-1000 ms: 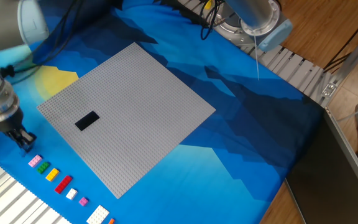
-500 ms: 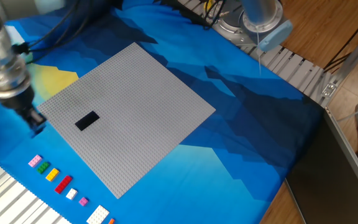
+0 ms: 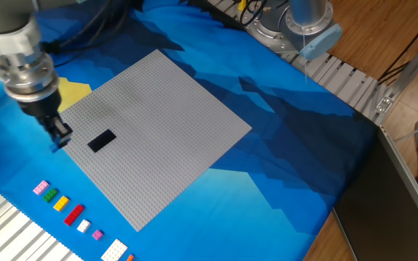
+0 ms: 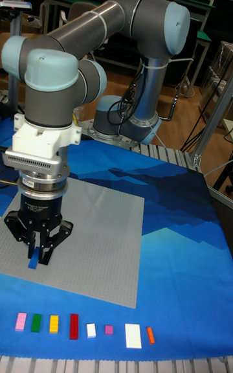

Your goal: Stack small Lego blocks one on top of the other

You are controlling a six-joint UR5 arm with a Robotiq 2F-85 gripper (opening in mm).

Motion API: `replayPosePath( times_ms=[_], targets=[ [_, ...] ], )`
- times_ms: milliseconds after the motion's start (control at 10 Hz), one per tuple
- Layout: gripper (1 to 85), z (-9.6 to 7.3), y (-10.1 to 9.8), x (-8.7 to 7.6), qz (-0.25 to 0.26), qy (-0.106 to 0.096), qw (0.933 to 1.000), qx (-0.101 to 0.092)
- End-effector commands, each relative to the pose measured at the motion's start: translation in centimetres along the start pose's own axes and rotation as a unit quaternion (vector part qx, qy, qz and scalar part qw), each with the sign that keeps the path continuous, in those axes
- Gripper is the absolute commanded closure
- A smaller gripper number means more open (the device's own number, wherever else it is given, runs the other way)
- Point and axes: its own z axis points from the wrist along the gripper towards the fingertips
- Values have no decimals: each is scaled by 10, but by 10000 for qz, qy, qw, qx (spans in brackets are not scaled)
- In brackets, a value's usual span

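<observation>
Clamped between the fingers of the pincer is the small blue block, hanging just off the baseplate's 9 o'clock edge in the fixed view, while the flat black block lies pressed onto the grey plate just toward 3 o'clock of it. Over the last second the arm has swung from the row of spare bricks near 7 o'clock up and across to this spot beside the black block, which I read as the carry leg of the stack: the blue piece is picked and nearly lined up, but placing it is not yet done. The fixed view shows the black block and how near the pincer stands to it, though the blue piece is only a small smear there. The tall fixed view shows the blue block plainly below the fingertips and the row of coloured bricks along 6 o'clock on the blue surface, yet the arm's body hides the black block altogether.
</observation>
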Motion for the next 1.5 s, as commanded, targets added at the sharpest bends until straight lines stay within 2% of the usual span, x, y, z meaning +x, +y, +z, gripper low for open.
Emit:
replayPosePath(
  times_ms=[0, 200, 300, 500, 600, 700, 900, 1000, 1100, 1200, 1300, 1400],
  targets=[
    [847, 1, 8, 0, 41, -123, 9998, -135],
    [847, 1, 9, -7, -228, -270, 9993, -139],
    [847, 1, 1, -7, -386, -261, 9989, 9],
    [847, 1, 8, -3, -374, -194, 9990, -128],
    [847, 0, 15, -3, -311, -243, 9989, -262],
    [847, 0, 13, 5, -313, -260, 9989, -249],
    [847, 9, 11, 26, -297, -159, 9991, -255],
    [847, 15, 12, 31, -325, -205, 9989, -266],
    [847, 16, 9, 27, -359, -379, 9984, -213],
    [847, 8, 16, 24, -202, -499, 9978, -380],
    [847, 6, 5, 31, -148, -397, 9990, -171],
    [847, 10, -1, 39, -108, -314, 9994, -95]
  ],
)
